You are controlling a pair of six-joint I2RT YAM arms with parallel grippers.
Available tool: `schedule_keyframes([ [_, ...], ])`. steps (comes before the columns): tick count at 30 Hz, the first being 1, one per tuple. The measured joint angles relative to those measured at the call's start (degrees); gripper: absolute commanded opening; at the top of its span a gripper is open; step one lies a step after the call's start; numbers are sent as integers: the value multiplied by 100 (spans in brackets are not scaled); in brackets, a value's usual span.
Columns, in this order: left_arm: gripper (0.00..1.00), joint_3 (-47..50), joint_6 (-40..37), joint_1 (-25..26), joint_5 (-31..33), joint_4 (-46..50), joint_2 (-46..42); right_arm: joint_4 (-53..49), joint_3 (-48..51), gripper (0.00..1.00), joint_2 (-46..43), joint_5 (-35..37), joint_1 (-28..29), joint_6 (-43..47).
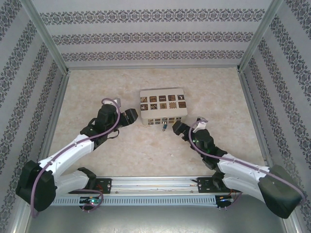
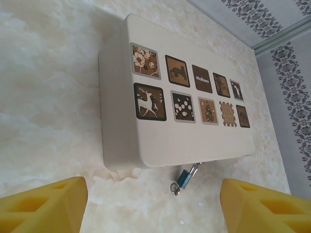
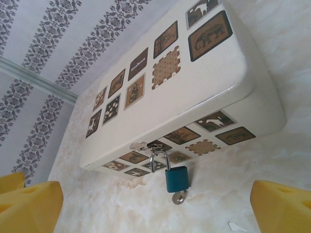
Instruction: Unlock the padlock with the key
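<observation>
The padlock (image 3: 176, 178) is small and teal, hanging by its thin silver shackle from the hasp on the front of a white box (image 3: 214, 82) with brown picture squares. One shackle leg stands free of the body. The key (image 3: 180, 197) sticks out of the padlock's underside. My right gripper (image 3: 155, 213) is open just in front of it, its yellow pads (image 3: 284, 206) wide on either side and touching nothing. The left wrist view has the padlock (image 2: 184, 179) and key (image 2: 175, 188) below the box (image 2: 160, 141), with my left gripper (image 2: 153, 208) open and empty. From above, both grippers (image 1: 131, 116) (image 1: 177, 128) flank the padlock (image 1: 165, 126).
The box (image 1: 163, 108) sits mid-table on a pale marbled surface. Patterned walls and metal posts (image 1: 250, 43) enclose the table on three sides. A metal rail (image 1: 155, 183) with the arm bases runs along the near edge. Small white flecks (image 3: 236, 226) lie on the surface near the padlock.
</observation>
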State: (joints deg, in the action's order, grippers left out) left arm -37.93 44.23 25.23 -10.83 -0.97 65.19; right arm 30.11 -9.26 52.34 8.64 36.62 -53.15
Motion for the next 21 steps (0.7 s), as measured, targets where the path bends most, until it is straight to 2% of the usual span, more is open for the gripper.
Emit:
schedule_keyframes([
  [9, 62, -461, 101, -514, -1093, -269, 977, -518, -35, 98, 4, -905, -531, 197],
  [21, 59, -1375, 17, -850, -2090, -326, 2402, -372, -376, 98, 857, -1569, -730, 345],
])
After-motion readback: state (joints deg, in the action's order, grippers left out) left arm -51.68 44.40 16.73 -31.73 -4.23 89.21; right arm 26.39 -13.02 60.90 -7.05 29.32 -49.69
